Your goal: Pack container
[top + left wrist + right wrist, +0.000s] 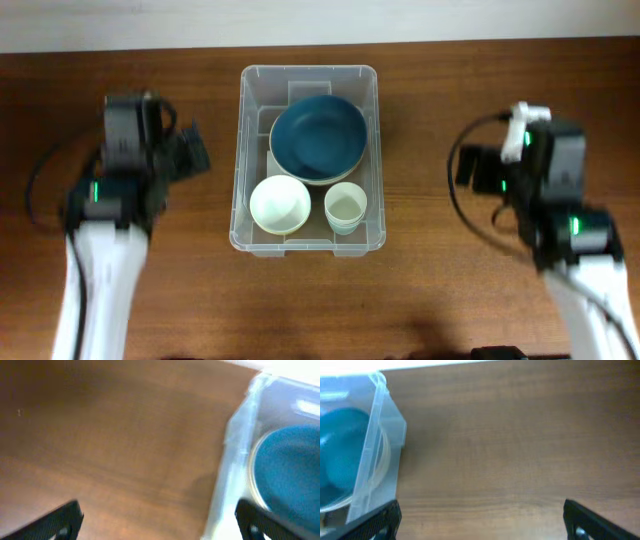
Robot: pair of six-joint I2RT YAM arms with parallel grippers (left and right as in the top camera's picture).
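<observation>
**Container** (243, 150): clear rectangular plastic bin with a rounded rim. It stands upright on the counter (420, 290), between the left fingers (60, 522) and the right fingers (592, 520), and the overhead view shows it apart from both pairs. It is open at the top, with no lid on it.

**Contents of the container**
- Blue bowl (318, 137): the largest piece, upright, filling the half farther from both arms' bases.
- Cream bowl (279, 203): upright, in the nearer corner on the side toward the left fingers.
- Pale cup (344, 207): upright, in the nearer corner on the side toward the right fingers, just beside the cream bowl.
- Seen from above, the blue bowl's rim lies just beyond both smaller pieces. Whether they touch cannot be told.

**Left fingers**: spread wide and holding nothing, with bare counter and a bit of the container's wall between the two tips. In the left wrist view the container's wall rises beside and beyond the inner tip, and the blue bowl shows through and over it. The picture is blurred.

**Right fingers**: spread wide and holding nothing, with bare counter between the tips. In the right wrist view a corner of the container stands just beyond the inner tip, and the blue bowl shows through the clear wall. The outer tip has open counter around it.
</observation>
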